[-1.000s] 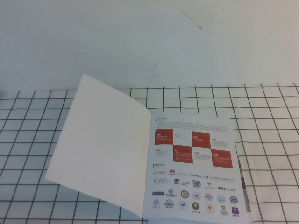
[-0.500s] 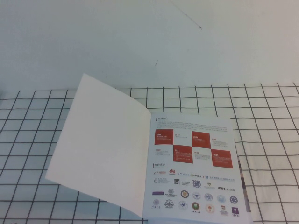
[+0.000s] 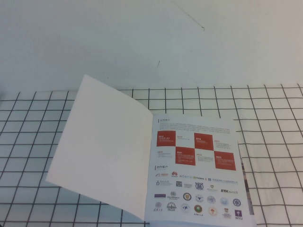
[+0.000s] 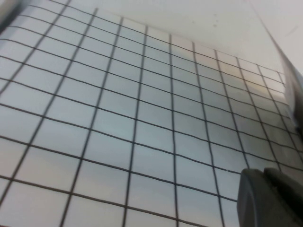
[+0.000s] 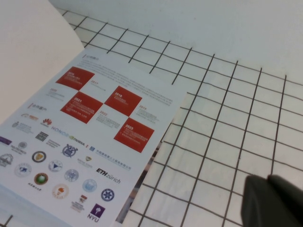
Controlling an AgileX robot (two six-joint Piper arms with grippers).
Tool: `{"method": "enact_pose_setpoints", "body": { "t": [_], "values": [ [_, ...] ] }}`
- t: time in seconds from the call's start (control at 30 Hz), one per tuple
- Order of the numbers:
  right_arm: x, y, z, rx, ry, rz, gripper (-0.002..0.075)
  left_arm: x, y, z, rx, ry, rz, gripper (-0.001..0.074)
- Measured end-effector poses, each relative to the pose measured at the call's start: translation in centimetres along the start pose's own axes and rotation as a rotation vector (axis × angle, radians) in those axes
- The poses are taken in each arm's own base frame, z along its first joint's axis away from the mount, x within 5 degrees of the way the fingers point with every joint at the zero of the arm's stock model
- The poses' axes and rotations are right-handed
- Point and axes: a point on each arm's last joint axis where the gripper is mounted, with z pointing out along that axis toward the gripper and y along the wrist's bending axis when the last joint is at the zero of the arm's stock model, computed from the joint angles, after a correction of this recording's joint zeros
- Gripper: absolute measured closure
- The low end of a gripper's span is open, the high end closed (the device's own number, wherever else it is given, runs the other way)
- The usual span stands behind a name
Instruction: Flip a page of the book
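The book (image 3: 196,170) lies open on the checked cloth at the near middle of the table, its inner page with red squares and logo rows facing up. The page (image 3: 102,146), its plain white back showing, is turned over to the left of the spine and rests half raised, with nothing holding it. Neither gripper shows in the high view. In the right wrist view my right gripper (image 5: 267,178) is shut and empty above the cloth, off the book's (image 5: 80,137) right edge, apart from the page (image 5: 28,52). My left gripper (image 4: 263,172) is shut and empty over bare cloth.
A white cloth with a black grid (image 3: 274,142) covers the near half of the table, and it fills the left wrist view (image 4: 142,118). Behind it is a plain white surface (image 3: 142,38) with a few small marks.
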Motion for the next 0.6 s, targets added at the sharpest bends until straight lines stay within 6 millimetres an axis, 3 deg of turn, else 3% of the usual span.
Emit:
{"method": "enact_pose_setpoints", "body": {
  "t": [0.6],
  "values": [
    [0.38, -0.18, -0.11, 0.019, 0.009, 0.021, 0.0725, -0.12, 0.25, 0.0, -0.045, -0.021, -0.015, 0.0738]
  ]
}}
